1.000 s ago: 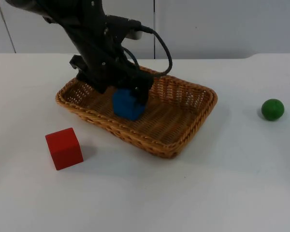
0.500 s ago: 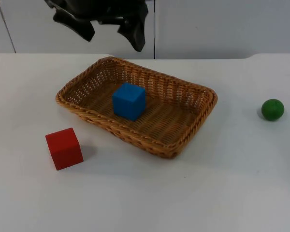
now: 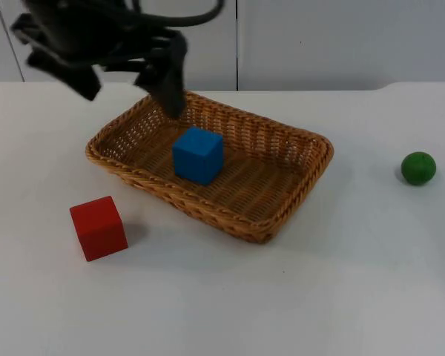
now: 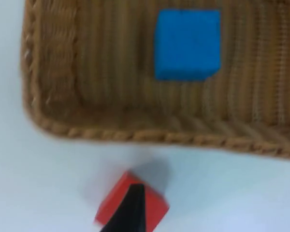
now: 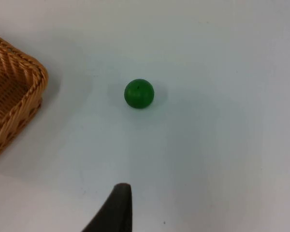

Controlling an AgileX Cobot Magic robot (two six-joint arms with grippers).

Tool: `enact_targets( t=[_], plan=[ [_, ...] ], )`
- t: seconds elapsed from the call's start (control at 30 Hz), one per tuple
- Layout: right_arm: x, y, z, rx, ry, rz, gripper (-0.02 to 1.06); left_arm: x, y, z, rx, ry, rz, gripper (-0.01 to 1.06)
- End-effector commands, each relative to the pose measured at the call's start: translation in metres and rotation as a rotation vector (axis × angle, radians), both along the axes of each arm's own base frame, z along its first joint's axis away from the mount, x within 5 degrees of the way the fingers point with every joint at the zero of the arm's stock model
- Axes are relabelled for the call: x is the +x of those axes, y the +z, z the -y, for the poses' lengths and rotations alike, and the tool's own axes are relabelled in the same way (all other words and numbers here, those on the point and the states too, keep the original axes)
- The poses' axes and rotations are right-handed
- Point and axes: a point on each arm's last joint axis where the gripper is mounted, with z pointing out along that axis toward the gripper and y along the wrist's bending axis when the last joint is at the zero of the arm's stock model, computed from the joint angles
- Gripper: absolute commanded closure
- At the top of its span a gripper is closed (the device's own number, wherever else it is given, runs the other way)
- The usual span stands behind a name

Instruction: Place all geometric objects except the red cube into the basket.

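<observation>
blue cube [image 3: 198,154] in basket [image 3: 297,167], no writing

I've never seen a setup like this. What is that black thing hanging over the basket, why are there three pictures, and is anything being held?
The black thing is the left gripper, a two-finger hand on a robot arm, open and empty above the woven wicker basket. One picture comes from a fixed camera overlooking the white table; the others come from cameras on each arm's wrist. A blue cube lies inside the basket. A red cube sits on the table beside it, and a green ball sits apart, seen from the right wrist. The right arm waits.
</observation>
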Motion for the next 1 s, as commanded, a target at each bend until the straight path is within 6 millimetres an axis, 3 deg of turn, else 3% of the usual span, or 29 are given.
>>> enact_targets(
  t=[0.0,0.1,0.13,0.27,0.47,0.73,0.87,0.97],
  plan=[
    [0.001,0.001,0.001,-0.008,0.001,0.007,-0.01,-0.009,0.005,-0.01,-0.012,0.037,0.019,0.1],
    [0.001,0.001,0.001,-0.008,0.001,0.007,-0.01,-0.024,0.008,-0.036,-0.02,0.108,0.018,0.1],
    [0.001,0.001,0.001,-0.008,0.001,0.007,-0.01,-0.024,0.008,-0.036,-0.02,0.108,0.018,0.1],
    [0.001,0.001,0.001,-0.008,0.001,0.007,-0.01,-0.047,0.01,-0.075,-0.035,0.242,0.006,0.1],
    [0.0,0.001,0.001,-0.003,0.001,0.005,-0.01,-0.077,0.005,-0.11,-0.041,0.37,0.027,0.1],
    [0.0,0.001,0.001,-0.003,0.001,0.005,-0.01,-0.1,0.017,-0.121,-0.024,0.379,0.089,0.1],
    [0.0,0.001,0.0,0.003,0.001,0.002,-0.01,-0.104,0.022,-0.122,-0.029,0.4,0.1,0.0],
    [0.0,0.001,0.0,0.002,0.001,-0.002,-0.01,-0.104,0.021,-0.122,-0.032,0.423,0.093,0.0]
  ],
)
